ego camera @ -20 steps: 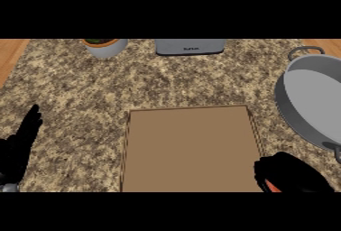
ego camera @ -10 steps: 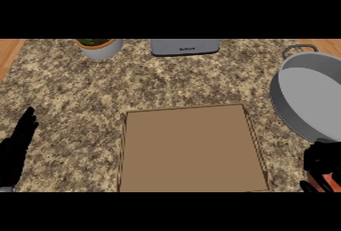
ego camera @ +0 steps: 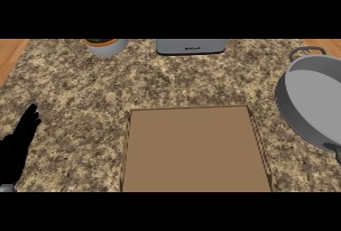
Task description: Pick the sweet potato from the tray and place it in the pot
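**Left hand rests at the desk's edge; tray bare, pot off to the far side**

Your left hand (ego camera: 16, 146) stands at the left edge of the head view, low down, fingers straight and pointing up, relaxed and holding nothing. Your right hand shows nowhere in this view.

Well to the right of that hand lies the brown tray (ego camera: 194, 149), flat on the speckled stone desk (ego camera: 166, 81), its long sides running away from you. Its floor is plain brown all over; no sweet potato is visible on it or anywhere else in the view, so you cannot tell where it is.

Farther right again, beyond the tray and apart from it, sits the grey pot (ego camera: 307, 106), cut off by the view's right edge. A loop handle shows at its far rim and a dark handle stub at its near rim. What shows of its inside is smooth grey.

Ahead of the hand, at the desk's far edge, stands a small grey bowl-shaped planter (ego camera: 105, 46), and to its right a grey boxy appliance (ego camera: 191, 46).
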Controlling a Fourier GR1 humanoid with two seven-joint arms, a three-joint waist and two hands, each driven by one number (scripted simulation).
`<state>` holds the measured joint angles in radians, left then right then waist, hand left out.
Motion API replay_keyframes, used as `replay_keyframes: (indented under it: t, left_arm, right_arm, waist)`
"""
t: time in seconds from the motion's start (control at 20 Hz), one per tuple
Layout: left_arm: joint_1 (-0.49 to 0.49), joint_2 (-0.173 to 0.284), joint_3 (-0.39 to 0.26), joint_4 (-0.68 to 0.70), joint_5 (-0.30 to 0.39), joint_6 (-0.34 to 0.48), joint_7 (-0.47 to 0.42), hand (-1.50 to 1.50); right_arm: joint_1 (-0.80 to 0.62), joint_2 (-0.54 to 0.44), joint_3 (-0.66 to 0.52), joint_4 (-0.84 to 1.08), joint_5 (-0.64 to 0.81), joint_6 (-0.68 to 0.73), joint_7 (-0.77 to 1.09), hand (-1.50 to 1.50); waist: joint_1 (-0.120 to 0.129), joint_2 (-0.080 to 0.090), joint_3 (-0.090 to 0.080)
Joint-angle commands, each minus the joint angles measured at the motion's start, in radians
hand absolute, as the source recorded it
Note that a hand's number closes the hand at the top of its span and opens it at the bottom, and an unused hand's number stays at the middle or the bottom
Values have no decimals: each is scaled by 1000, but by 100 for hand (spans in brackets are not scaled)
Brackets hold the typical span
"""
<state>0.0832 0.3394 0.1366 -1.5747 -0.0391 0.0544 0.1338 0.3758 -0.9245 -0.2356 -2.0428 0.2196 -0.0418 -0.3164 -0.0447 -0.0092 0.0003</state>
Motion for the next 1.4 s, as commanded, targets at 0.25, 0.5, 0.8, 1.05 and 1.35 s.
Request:
replay_keyframes:
  t: [0.25,0.5,0.8,1.05,1.35]
  left_arm:
    - [-99,-11,-11,27,-19,-21,41,0]
    - [-74,-78,-68,18,-78,13,32,0]
    - [-73,-26,-15,-22,-35,-52,48,0]
    - [-58,-26,5,38,-48,-59,-29,0]
    - [-88,-54,-16,64,-77,-36,-38,0]
  right_arm:
    - [-216,-7,-173,223,-203,167,7,150]
    - [-400,-19,-129,449,-174,222,-65,150]
    - [-658,12,6,730,-27,171,-112,150]
    - [-868,54,100,970,82,170,-175,150]
    - [-1014,127,192,1232,284,16,-289,150]
  waist:
    - [49,11,0]
    - [57,11,0]
    - [73,15,0]
    - [77,16,0]
    - [89,22,1]
